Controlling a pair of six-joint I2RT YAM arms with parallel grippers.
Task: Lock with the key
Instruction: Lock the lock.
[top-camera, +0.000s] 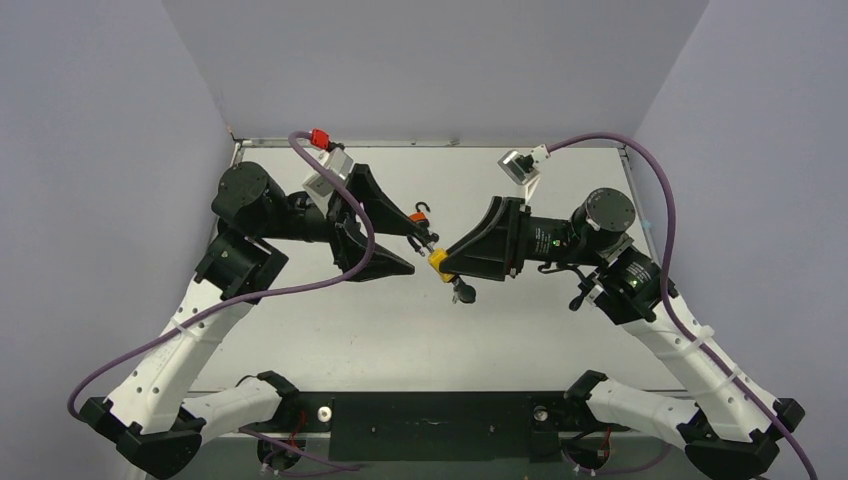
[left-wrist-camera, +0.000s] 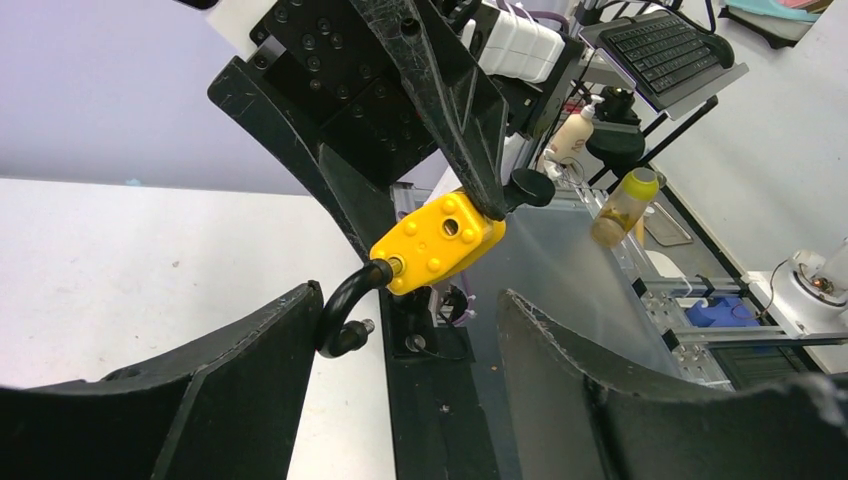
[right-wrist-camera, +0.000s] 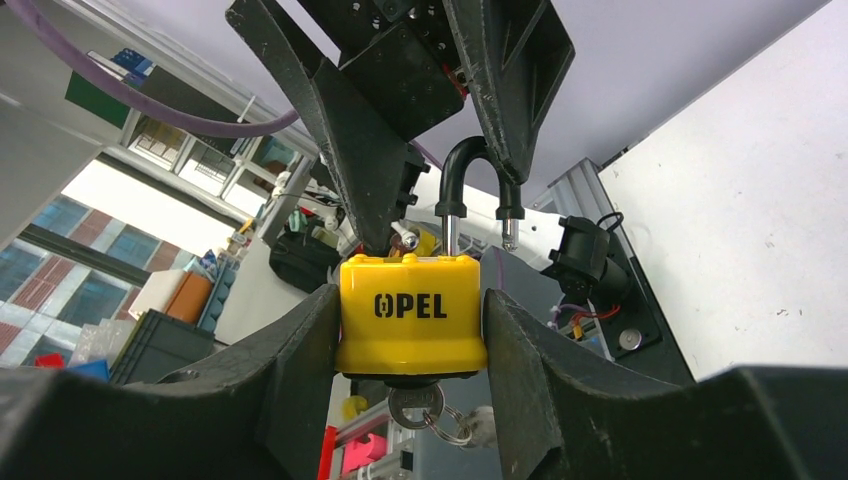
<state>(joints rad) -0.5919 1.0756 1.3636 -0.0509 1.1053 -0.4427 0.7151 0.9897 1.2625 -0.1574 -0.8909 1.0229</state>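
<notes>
A yellow padlock (right-wrist-camera: 412, 315) marked OPEL is clamped between my right gripper's (right-wrist-camera: 412, 300) fingers, shackle pointing at the left arm. The black shackle (right-wrist-camera: 470, 170) stands open, with its free leg out of the body. A silver key (right-wrist-camera: 415, 405) with a ring sits in the keyhole under the body. My left gripper (left-wrist-camera: 410, 300) is open, its fingers either side of the shackle (left-wrist-camera: 340, 310), which touches the left finger (left-wrist-camera: 250, 350). In the top view both grippers meet over the middle of the table, with the padlock (top-camera: 438, 261) between them and the key ring (top-camera: 462, 291) hanging below.
A small orange and black hook-shaped piece (top-camera: 420, 212) shows beside the left gripper's far finger; I cannot tell what it is. Purple cables (top-camera: 330, 270) loop off both arms. The white table (top-camera: 400, 340) has grey walls on three sides.
</notes>
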